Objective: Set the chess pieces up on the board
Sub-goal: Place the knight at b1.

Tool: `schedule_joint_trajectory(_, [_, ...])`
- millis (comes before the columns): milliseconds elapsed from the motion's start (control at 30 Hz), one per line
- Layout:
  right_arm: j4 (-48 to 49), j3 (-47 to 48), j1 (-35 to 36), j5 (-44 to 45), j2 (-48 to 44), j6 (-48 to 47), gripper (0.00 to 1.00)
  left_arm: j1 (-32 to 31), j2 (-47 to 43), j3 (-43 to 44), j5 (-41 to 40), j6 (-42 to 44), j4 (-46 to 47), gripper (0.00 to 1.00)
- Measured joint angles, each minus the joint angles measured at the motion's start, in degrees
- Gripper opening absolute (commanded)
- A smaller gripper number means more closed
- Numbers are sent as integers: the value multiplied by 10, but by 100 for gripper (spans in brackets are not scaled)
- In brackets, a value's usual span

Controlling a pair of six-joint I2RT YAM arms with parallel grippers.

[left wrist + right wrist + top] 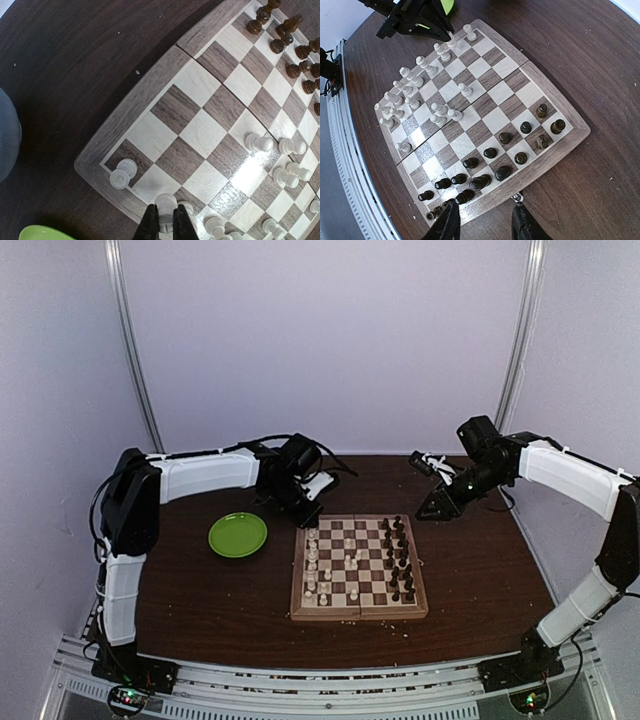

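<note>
On dark brown wooden table (pixel 200 600): square wooden chessboard (pixel 360 614), light/dark chequered with tan border, lies flat about mid-table, closer to the near edge than the far one. Round green plate (pixel 238 535) sits left of it, apart from the board.

Cream-white chess pieces (pixel 312 562) stand mostly in the two columns along the board's left edge, rows ragged. A few stand further in, toward the board's middle. Dark brown chess pieces (pixel 402 560) line the right edge in two columns. All upright as far as I can tell.

Left gripper (pixel 166 226) is over the board's far-left corner, pointing down. Jaws pinched in tight on one cream-white piece (pixel 166 202), which sits between the fingertips above the outermost row of squares. Can't tell if its base touches the board. Another white piece (pixel 122 173) stands alone on the corner square just beside it.

Right gripper (pixel 485 225) hangs above the table off the board's far-right corner, clear of the board. Its fingers (pixel 447 225) are partly spread with nothing between them.
</note>
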Motion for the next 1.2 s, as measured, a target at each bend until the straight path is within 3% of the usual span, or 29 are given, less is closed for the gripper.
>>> schedule_joint_trajectory(1200, [0, 0, 0, 0, 3, 0, 36, 0, 14, 0, -8, 5, 13, 22])
